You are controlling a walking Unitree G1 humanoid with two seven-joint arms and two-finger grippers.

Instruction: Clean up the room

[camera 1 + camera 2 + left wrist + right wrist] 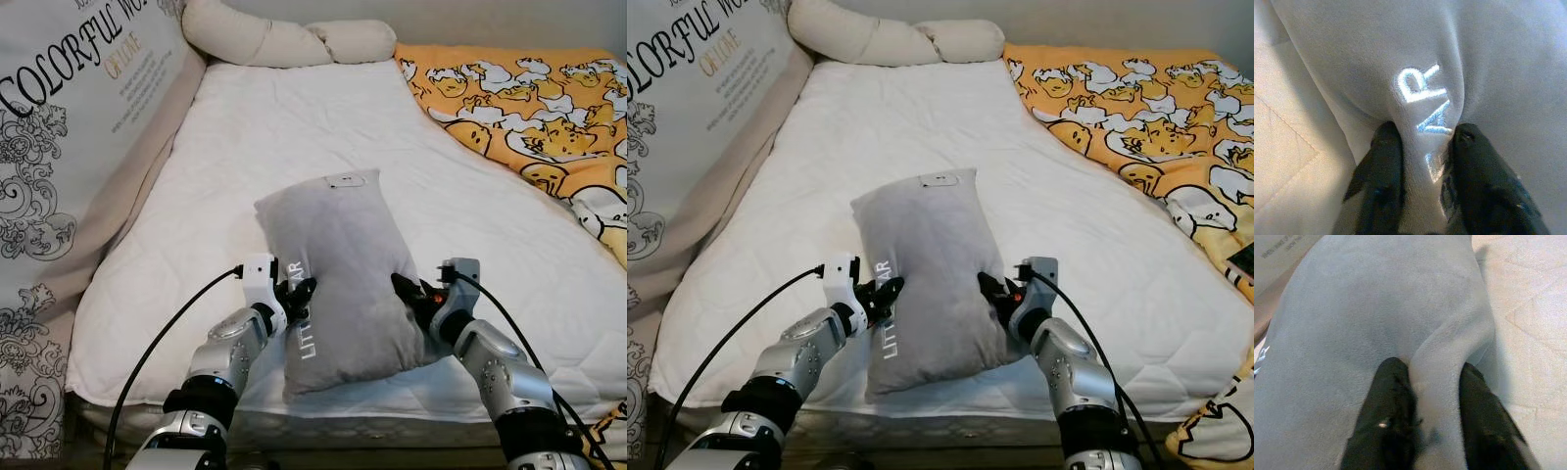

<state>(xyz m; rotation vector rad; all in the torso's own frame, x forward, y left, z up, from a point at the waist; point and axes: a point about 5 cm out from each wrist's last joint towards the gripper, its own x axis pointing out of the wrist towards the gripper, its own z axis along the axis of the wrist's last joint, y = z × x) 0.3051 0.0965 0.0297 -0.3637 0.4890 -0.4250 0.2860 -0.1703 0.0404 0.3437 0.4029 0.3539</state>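
A grey plush pillow (338, 279) lies on the near part of a bed's white quilted mattress (294, 127), its long axis running away from the robot and tilted a little. White embroidered lettering runs along its left edge, and a small white label sits near its far end.

The left gripper (297, 297) pinches the pillow's left edge, its two black fingers (1382, 166) clamped on a fold of the grey fabric right where the lettering runs. The right gripper (411, 294) does the same on the pillow's right edge; its fingers (1391, 406) squeeze a raised ridge of the plush between them. The pillow spans the space between the two grippers, and its near end reaches just short of the mattress edge.

Beyond the fingers, at the far end of the bed, a long cream bolster (284, 39) lies across the mattress. To the left of the left fingers, a large cushion printed with black scrollwork and lettering (69, 127) leans along the bed's side. To the right of the right fingers, well apart, an orange blanket patterned with yellow cartoon characters (529, 108) covers the far right part of the bed.
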